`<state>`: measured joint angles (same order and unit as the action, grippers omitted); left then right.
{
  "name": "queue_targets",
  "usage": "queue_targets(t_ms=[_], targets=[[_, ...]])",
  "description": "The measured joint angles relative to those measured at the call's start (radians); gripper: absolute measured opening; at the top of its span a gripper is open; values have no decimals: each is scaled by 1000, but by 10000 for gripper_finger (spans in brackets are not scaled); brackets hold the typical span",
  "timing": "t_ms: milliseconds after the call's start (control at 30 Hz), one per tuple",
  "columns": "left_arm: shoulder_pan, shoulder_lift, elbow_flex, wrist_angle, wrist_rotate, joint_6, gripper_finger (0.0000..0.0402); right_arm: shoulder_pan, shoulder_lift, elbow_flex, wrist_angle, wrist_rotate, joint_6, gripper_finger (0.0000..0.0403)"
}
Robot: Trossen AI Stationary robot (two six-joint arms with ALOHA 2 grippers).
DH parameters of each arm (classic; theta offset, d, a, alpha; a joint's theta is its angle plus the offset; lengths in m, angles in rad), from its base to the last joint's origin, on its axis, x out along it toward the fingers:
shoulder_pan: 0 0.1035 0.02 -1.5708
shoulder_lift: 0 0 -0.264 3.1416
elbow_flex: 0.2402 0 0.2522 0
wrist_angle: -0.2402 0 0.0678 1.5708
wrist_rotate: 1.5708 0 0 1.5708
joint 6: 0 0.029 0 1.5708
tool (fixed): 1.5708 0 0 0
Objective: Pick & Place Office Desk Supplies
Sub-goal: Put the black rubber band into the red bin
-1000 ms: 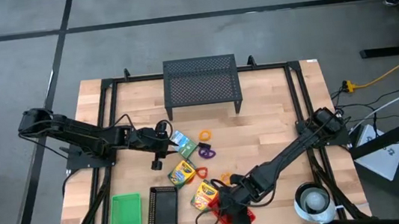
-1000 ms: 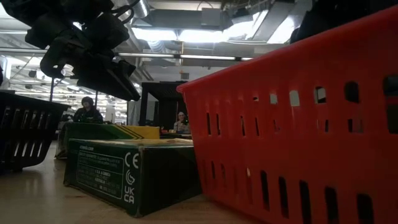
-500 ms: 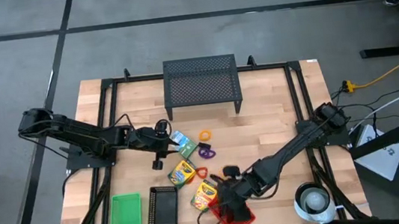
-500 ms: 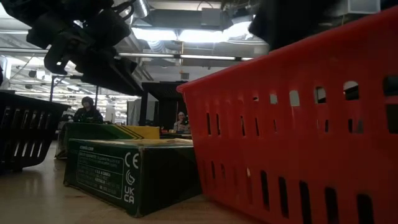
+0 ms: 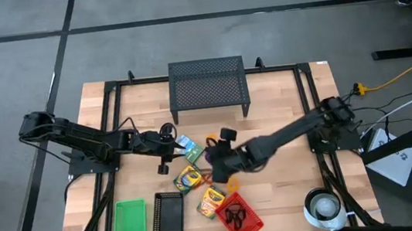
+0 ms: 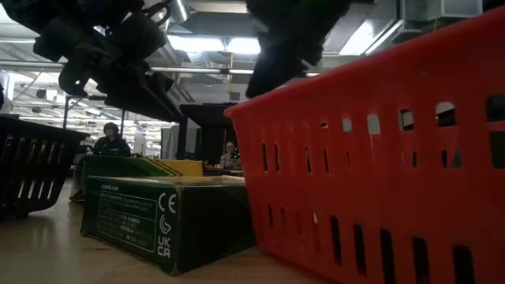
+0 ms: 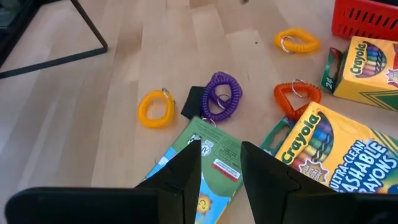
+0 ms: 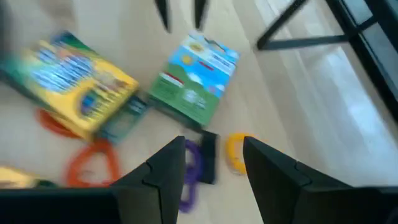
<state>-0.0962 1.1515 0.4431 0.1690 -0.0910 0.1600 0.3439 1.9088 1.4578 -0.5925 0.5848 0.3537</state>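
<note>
From above, the right tool (image 5: 215, 159) hovers by the purple ring (image 5: 212, 157) mid-table. Its wrist view shows the fingers apart, empty — centre them over that ring, then descend straight. The left tool (image 7: 219, 163), also apart, waits over the green box (image 7: 208, 163).

Pale wood table (image 5: 284, 122), glossy card crayon box (image 7: 367, 62), seemingly plastic red basket (image 6: 379, 158)

Two dark arms reaching inward over the bench. Left end effector (image 7: 219, 168) near the bench's middle-left, angled downward, fingers slightly parted, holding nothing. Right arm stretched diagonally from the right edge to the centre; right end effector (image 8: 211, 163) raised, fingers apart, empty.
</note>
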Motion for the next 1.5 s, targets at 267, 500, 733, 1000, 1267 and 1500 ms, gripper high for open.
queue_targets(t_ms=[267,500,733,1000,1267,1500], targets=[[0,0,0,-24,0,0,111,-101,71,0,43,-172,-129,164],[0,0,0,-40,-1,0,111,-168,162,0,107,-338,-206,164],[0,0,0,-40,-2,0,111,-216,209,0,110,-341,-220,164],[0,0,0,-46,-2,0,111,-241,211,0,132,-369,-237,164],[0,0,0,-62,-1,0,111,-242,211,0,133,-425,-240,152],[0,0,0,-63,0,-8,111,-242,211,0,133,-456,-238,96]])
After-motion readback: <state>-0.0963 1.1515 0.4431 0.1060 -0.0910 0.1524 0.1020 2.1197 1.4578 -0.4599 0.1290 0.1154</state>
